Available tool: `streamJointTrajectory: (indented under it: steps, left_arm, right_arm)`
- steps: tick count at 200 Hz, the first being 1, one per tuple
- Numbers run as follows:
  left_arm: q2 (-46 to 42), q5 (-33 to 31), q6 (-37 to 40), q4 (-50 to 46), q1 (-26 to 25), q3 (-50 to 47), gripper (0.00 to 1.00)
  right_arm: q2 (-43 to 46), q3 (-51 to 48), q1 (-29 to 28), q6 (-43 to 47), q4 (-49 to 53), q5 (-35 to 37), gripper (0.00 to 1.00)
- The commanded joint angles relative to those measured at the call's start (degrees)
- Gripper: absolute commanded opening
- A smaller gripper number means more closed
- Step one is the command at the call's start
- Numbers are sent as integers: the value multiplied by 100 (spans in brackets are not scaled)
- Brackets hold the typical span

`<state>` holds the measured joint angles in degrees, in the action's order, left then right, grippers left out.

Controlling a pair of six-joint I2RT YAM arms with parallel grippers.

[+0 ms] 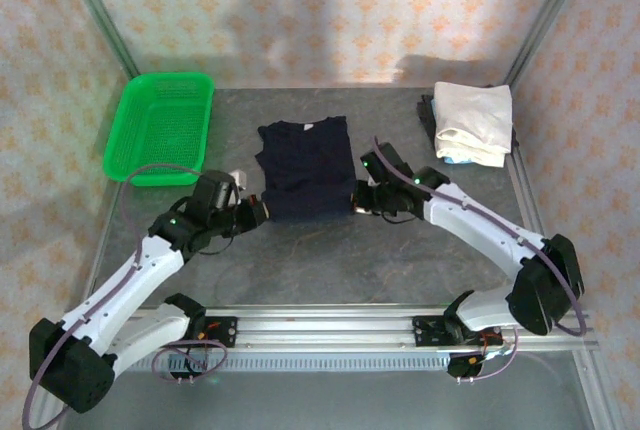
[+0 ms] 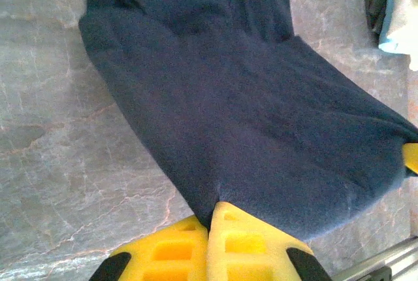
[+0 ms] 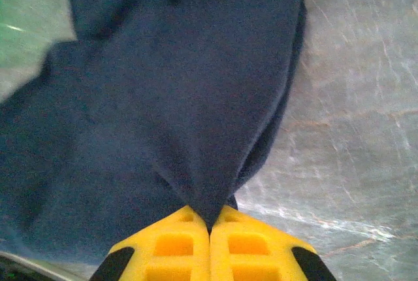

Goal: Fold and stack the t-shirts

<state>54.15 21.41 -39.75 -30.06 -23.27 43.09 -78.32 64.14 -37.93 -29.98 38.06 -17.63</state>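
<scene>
Grey table [image 1: 330, 250] holds a stack of [image 1: 472, 122] folded shirts at the back, white on top. The left gripper [image 1: 262, 212] and right gripper [image 1: 358, 200] each pinch the near hem of the navy shirt [image 1: 305, 165]; its fold looks unfinished, and stacking is yet to come.

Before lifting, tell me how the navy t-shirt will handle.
Likely floppy: the navy t-shirt puckers where the left pincer and right pincer pinch it. It would probably sag between them if raised. Unlikely to slip: both hold bunched cloth.

Navy t-shirt [image 1: 305, 168]: soft matt cloth, faintly fuzzy; white t-shirt [image 1: 472, 122]: smooth matt cloth. Table [image 1: 400, 250]: grey marbled stone-look top, slight sheen; basket [image 1: 160, 128]: glossy green plastic mesh. Left gripper [image 2: 212, 210] pads [image 2: 248, 245]: matt yellow moulded plastic with recessed cells.
</scene>
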Motion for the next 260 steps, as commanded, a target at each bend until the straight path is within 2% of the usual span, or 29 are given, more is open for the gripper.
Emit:
streamJointTrajectory:
  steps: [1, 45, 93, 147, 162, 178, 194, 205, 224, 242, 260]
  left_arm:
    - [214, -498, 285, -346, 72, 732, 0]
    - [1623, -14, 656, -101, 853, 1666, 0]
    - [3294, 321, 1185, -284, 1443, 2957, 0]
    - [5139, 724, 1354, -548, 1783, 4524, 0]
    - [5577, 602, 1314, -517, 1900, 4863, 0]
    - [6132, 645, 1249, -507, 2052, 5348, 0]
    - [6679, 707, 1224, -612, 2123, 5924, 12]
    - [7061, 730, 1268, -893, 2143, 6388, 28]
    - [7344, 579, 1341, -1162, 2152, 6870, 41]
    - [7236, 381, 1434, -1231, 2144, 6951, 50]
    - [6959, 133, 1547, -1187, 2045, 6759, 52]
  right_arm:
    - [-295, 670, 120, -54, 517, 77, 0]
    - [-1882, 2333, 805, 291, 896, -456, 0]
    - [-3584, 4393, 1201, 475, 1356, -561, 0]
    - [-5226, 6317, 1525, 580, 1718, -682, 0]
    - [-5845, 7002, 1629, 555, 1812, -741, 3]
    - [-6457, 7758, 1679, 678, 1713, -751, 17]
    - [-7020, 8322, 1811, 642, 1453, -879, 29]
    - [-7299, 8708, 1935, 528, 1476, -1002, 40]
    - [-7266, 8882, 2068, 511, 1603, -850, 46]
    - [-6741, 8391, 1986, 723, 1552, -421, 47]
    - [-6002, 7317, 1773, 987, 941, -18, 46]
